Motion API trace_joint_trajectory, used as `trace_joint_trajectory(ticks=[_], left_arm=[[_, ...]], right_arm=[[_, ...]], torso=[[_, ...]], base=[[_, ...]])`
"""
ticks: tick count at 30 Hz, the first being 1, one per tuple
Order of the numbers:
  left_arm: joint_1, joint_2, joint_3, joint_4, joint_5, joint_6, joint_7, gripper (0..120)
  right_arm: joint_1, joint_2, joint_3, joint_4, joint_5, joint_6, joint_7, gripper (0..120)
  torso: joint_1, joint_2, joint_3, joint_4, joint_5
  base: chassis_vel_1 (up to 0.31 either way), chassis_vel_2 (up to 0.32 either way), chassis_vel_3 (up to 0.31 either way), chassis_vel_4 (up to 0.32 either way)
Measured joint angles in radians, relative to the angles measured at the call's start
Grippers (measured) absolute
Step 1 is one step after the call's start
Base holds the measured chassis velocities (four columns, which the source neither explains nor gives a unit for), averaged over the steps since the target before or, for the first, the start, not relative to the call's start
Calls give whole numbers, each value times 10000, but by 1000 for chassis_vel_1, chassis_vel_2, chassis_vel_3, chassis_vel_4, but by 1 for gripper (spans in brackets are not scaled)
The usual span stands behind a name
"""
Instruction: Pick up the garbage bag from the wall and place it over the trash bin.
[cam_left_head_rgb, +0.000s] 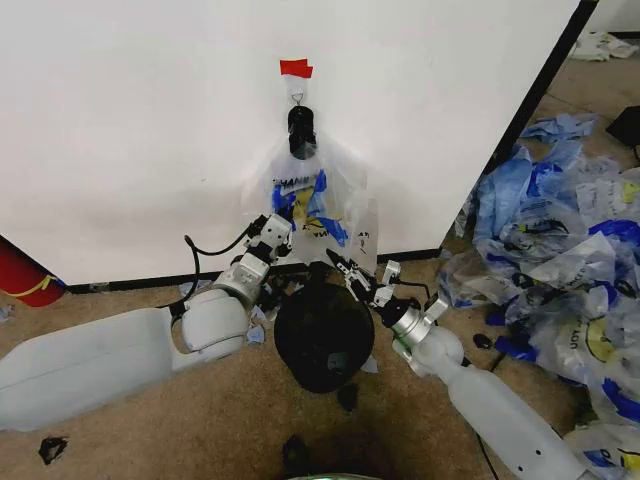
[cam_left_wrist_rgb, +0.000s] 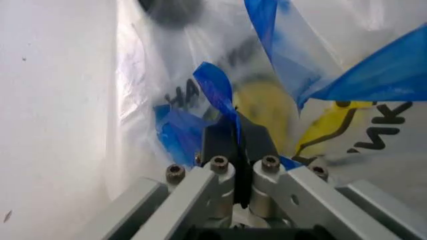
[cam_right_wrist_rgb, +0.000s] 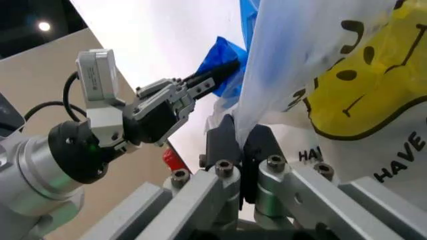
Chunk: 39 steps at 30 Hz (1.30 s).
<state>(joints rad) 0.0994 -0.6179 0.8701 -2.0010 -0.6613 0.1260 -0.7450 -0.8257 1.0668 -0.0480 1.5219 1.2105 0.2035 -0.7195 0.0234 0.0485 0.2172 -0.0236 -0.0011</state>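
The garbage bag (cam_left_head_rgb: 318, 190), whitish with a yellow smiley and blue-edged handles, hangs on the wall (cam_left_head_rgb: 130, 120) from a small hook (cam_left_head_rgb: 297, 96) under a strip of red tape (cam_left_head_rgb: 295, 68). A dark lump sits at the bag's top. My left gripper (cam_left_head_rgb: 286, 217) is shut on a blue handle strip (cam_left_wrist_rgb: 220, 92) at the bag's lower left. My right gripper (cam_left_head_rgb: 337, 262) is shut on the bag's thin lower right edge (cam_right_wrist_rgb: 267, 85). The trash bin (cam_left_head_rgb: 322, 338), round and black, stands on the floor just below, between both wrists.
A red cylinder (cam_left_head_rgb: 22, 278) stands by the wall at the far left. A big heap of similar bags (cam_left_head_rgb: 565, 250) covers the floor to the right, past the wall's corner. Small dark scraps (cam_left_head_rgb: 52, 448) lie on the carpet.
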Motion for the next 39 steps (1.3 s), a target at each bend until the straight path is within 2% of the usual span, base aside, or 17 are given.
trace_joint_trajectory(ticks=[7, 17, 31, 39], left_arm=[[-21, 67, -117, -51, -162, -7, -20, 0], [-56, 56, -806, -252, -796, -12, -318, 0], [644, 474, -1833, -765, -1115, 26, -356, 0], [915, 457, -2139, -822, -1115, 40, -379, 0]], right_arm=[[-27, -53, 52, 32, 88, 0, 24, 0], [-65, 68, 104, -48, 208, 12, 55, 0], [-113, 139, 74, 55, -20, 153, 560, 0], [-453, -209, 433, 557, -345, 110, 873, 28]], torso=[[0, 0, 0, 0, 1], [0, 0, 1, -1, 1], [0, 0, 1, 1, 1], [0, 0, 1, 0, 1]], base=[[0, 0, 0, 0], [0, 0, 0, 0], [0, 0, 0, 0], [0, 0, 0, 0]])
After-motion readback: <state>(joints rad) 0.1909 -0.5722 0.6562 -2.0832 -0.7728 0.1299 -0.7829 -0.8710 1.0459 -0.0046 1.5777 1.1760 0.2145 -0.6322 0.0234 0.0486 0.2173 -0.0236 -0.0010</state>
